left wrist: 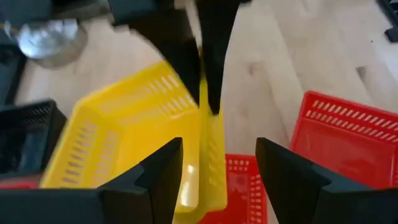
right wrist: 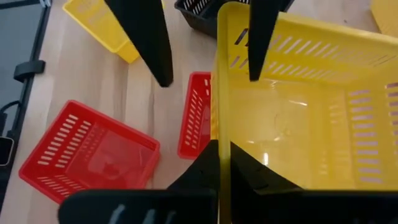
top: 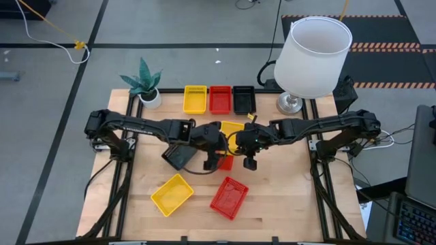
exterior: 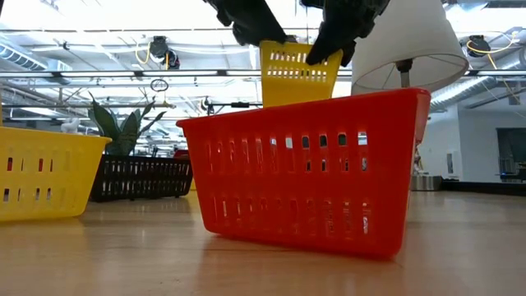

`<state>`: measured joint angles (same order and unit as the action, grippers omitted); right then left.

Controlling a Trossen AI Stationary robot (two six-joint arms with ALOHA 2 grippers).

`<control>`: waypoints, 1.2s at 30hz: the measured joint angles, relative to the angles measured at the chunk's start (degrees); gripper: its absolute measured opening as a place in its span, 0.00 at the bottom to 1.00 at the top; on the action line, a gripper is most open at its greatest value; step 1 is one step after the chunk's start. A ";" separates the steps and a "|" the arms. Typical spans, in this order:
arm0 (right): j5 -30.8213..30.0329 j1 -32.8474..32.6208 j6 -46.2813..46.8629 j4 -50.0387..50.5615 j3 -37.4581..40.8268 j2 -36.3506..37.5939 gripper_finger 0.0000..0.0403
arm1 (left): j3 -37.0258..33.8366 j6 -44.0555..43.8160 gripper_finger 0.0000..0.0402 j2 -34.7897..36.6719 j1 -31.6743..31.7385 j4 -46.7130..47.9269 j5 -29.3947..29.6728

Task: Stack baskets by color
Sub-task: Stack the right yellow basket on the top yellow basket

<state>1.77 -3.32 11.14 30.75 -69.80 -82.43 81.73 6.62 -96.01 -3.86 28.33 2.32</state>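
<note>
**Now aloft: one yellow basket, two grippers at its rim**

Leftmost on the pale, wood-grained table point(top: 286, 211) stands a spiky green plant point(top: 143, 76) in a small white pot point(top: 150, 99). Near the table's front edge lies the front yellow basket point(top: 172, 194), a shallow plastic rectangle with slotted walls. Just under the left arm rests a loose black basket point(top: 178, 156), tilted.

The left gripper point(left wrist: 217, 155) is released. Its dark fingers stand well apart on either side of one wall of the held yellow basket point(right wrist: 298, 124), without pressing it. That basket hangs tipped above the table's middle. Beneath it lies the middle red basket point(right wrist: 196, 115), and nearer the front is the front red basket point(top: 229, 197), set askew.

Along the back edge sit three more baskets side by side: the back yellow basket point(top: 195, 99), the back red basket point(top: 220, 99) and the back black basket point(top: 243, 99).

The right gripper point(right wrist: 224, 155) is clenched on the held yellow basket's near wall, with the thin plastic pinched between its fingers.

At the back right a white drum lampshade point(top: 315, 54) rises on a shiny metal base point(top: 289, 103).

Grey floor point(top: 54, 136) with dark taped lines surrounds the table, and striped hazard tape point(top: 381, 46) runs beyond the lamp. From table height, the room behind shows ceiling rails and bright lights.
</note>
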 joint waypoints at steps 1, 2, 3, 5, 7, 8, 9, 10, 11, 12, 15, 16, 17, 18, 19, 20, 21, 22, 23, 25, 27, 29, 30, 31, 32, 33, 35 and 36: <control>-0.02 0.01 -0.08 0.06 0.00 0.00 0.00 | -0.02 -0.57 0.52 -0.20 0.11 0.17 -0.08; -0.04 0.01 -0.21 -0.01 0.00 0.00 0.00 | -0.02 -0.76 0.52 -0.31 0.18 0.03 -0.10; -0.13 0.01 -0.61 -0.19 0.00 0.00 0.00 | -0.02 -0.74 0.51 -0.38 0.27 -0.14 -0.29; -0.34 -0.01 -2.12 -0.40 0.00 0.00 0.00 | 0.05 -0.92 0.50 -1.11 0.32 -1.00 -1.29; -0.20 -0.01 -3.34 0.02 0.06 -0.04 0.00 | 0.07 -1.22 0.47 -2.07 0.42 -1.25 -1.51; -0.25 -0.07 -3.78 0.14 0.10 -0.08 0.00 | 0.07 -1.56 0.45 -2.56 0.42 -1.54 -1.59; -0.24 -0.06 -4.07 0.15 0.11 -0.11 0.00 | 0.07 -1.68 0.44 -2.82 0.44 -1.76 -1.57; -0.25 -0.05 -4.26 0.17 0.11 -0.11 0.00 | 0.07 -1.70 0.42 -3.04 0.41 -2.07 -1.43; -0.30 -0.05 -4.34 0.16 0.11 -0.10 0.00 | 0.07 -1.77 0.40 -3.08 0.34 -2.39 -1.04; -0.56 -0.05 -4.38 0.15 0.11 -0.09 0.00 | 0.07 -1.82 0.39 -3.08 0.26 -2.51 -0.33; -2.08 -0.05 -4.83 0.82 0.11 -0.07 0.00 | 0.04 -1.87 0.34 -3.14 0.03 -3.42 1.13; -2.42 -0.06 -4.93 0.91 0.11 -0.04 0.00 | 0.04 -2.07 0.33 -3.15 0.05 -3.64 1.19; -2.92 -0.05 -4.97 0.90 0.11 -0.04 0.00 | 0.04 -2.35 0.32 -3.15 0.08 -3.69 1.25; -3.20 -0.05 -4.99 0.82 0.11 -0.04 0.00 | 0.04 -2.63 0.30 -3.15 0.09 -3.70 1.34; -3.22 -0.05 -4.97 0.76 0.11 -0.04 0.00 | 0.04 -2.72 0.29 -3.15 0.09 -3.58 1.36; -3.20 -0.05 -4.97 0.76 0.11 -0.04 0.00 | 0.04 -2.74 0.28 -3.15 0.09 -3.40 1.36; -3.20 -0.05 -5.00 0.76 0.11 -0.04 0.00 | 0.04 -2.75 0.27 -3.15 0.07 -3.23 1.34; -3.21 -0.05 -5.24 0.76 0.11 -0.04 0.00 | 0.04 -2.75 0.26 -3.15 0.07 -3.17 1.36; -3.23 -0.05 -5.76 0.76 0.11 -0.04 0.00 | 0.04 -2.76 0.24 -3.15 0.07 -3.19 1.34; -3.27 -0.05 -6.83 0.78 0.11 -0.04 0.00 | 0.04 -2.81 0.22 -3.15 0.07 -3.23 1.34; -3.32 -0.05 -7.80 0.80 0.11 -0.04 0.00 | 0.04 -2.84 0.19 -3.15 0.09 -3.21 1.34; -3.86 -0.05 -8.35 0.83 0.11 -0.04 0.00 | 0.04 -2.83 0.15 -3.15 0.12 -3.21 1.36; -4.57 -0.07 -8.62 0.85 0.11 -0.04 0.00 | 0.04 -2.83 0.13 -3.15 0.12 -3.19 1.42; -4.73 -0.07 -8.98 0.83 0.11 -0.04 0.00 | 0.04 -2.83 0.11 -3.15 0.13 -3.20 1.46; -4.76 -0.07 -9.29 0.78 0.11 -0.04 0.00 | 0.04 -2.83 0.08 -3.15 0.14 -3.20 1.42; -4.74 -0.07 -9.48 0.76 0.11 -0.04 0.01 | 0.04 -2.83 0.06 -3.15 0.10 -3.19 1.42; -4.77 -0.07 -9.50 0.39 0.11 -0.04 0.02 | 0.04 -2.86 0.03 -3.15 0.09 -3.03 1.43; -4.94 -0.07 -9.60 -0.07 0.11 -0.04 0.04 | 0.00 -2.90 0.02 -3.15 0.12 -2.90 1.43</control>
<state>-3.17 -3.39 1.54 30.67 -69.69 -82.47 81.73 3.72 -99.15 -3.75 25.44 3.75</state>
